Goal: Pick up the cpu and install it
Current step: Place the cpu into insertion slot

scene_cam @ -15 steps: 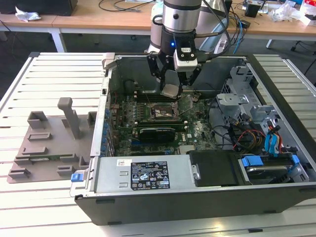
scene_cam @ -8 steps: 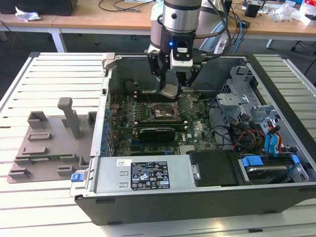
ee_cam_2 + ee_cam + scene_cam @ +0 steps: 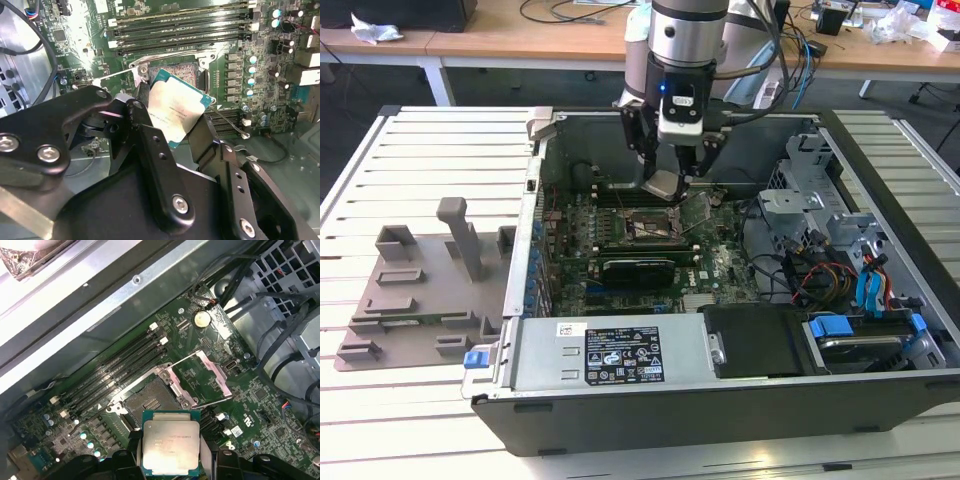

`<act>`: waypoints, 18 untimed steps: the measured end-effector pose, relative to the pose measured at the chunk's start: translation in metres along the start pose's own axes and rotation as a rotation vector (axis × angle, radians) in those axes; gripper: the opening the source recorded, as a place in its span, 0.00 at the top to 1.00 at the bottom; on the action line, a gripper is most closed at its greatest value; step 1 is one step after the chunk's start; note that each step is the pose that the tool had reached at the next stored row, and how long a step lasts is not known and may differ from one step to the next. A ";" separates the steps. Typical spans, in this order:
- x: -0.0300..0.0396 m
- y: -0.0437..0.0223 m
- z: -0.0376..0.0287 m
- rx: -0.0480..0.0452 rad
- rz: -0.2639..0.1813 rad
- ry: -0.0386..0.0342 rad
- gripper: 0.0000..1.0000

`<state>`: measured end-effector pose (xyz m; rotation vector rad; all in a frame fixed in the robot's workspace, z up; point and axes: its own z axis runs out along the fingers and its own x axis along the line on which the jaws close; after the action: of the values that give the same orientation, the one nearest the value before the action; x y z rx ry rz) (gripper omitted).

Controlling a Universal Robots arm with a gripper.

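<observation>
The cpu [image 3: 662, 183], a small square chip with a silvery top plate and a green rim, hangs tilted inside the open computer case. My gripper [image 3: 672, 165] is shut on it, one black finger on each side. In the second wrist view the cpu [image 3: 177, 107] sits between the fingers [image 3: 145, 135], just off the open socket [image 3: 175, 72]. In the first wrist view the cpu [image 3: 171, 445] is close beside the bare socket [image 3: 150, 400], whose metal load plate [image 3: 200, 377] is swung open. The socket [image 3: 650, 225] lies just below the chip in the exterior view.
A long black expansion card [image 3: 640, 265] lies in front of the socket, and memory slots [image 3: 115, 370] run along its far side. A drive cage with cables [image 3: 840, 260] fills the case's right. The power supply [image 3: 610, 350] sits in front. A grey fixture plate [image 3: 420, 290] lies outside, left.
</observation>
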<state>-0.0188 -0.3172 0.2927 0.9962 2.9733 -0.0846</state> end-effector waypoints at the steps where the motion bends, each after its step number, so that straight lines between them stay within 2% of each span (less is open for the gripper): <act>1: 0.0000 0.0000 0.0000 0.0005 0.007 0.0001 0.45; 4: 0.0000 0.0000 0.0000 0.0012 0.024 0.0007 0.45; 7: 0.0000 0.0000 0.0002 0.0049 0.135 0.0052 0.45; 18: 0.0000 0.0000 0.0002 0.0085 0.249 0.0102 0.45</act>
<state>-0.0189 -0.3172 0.2924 1.3610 2.8312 -0.0908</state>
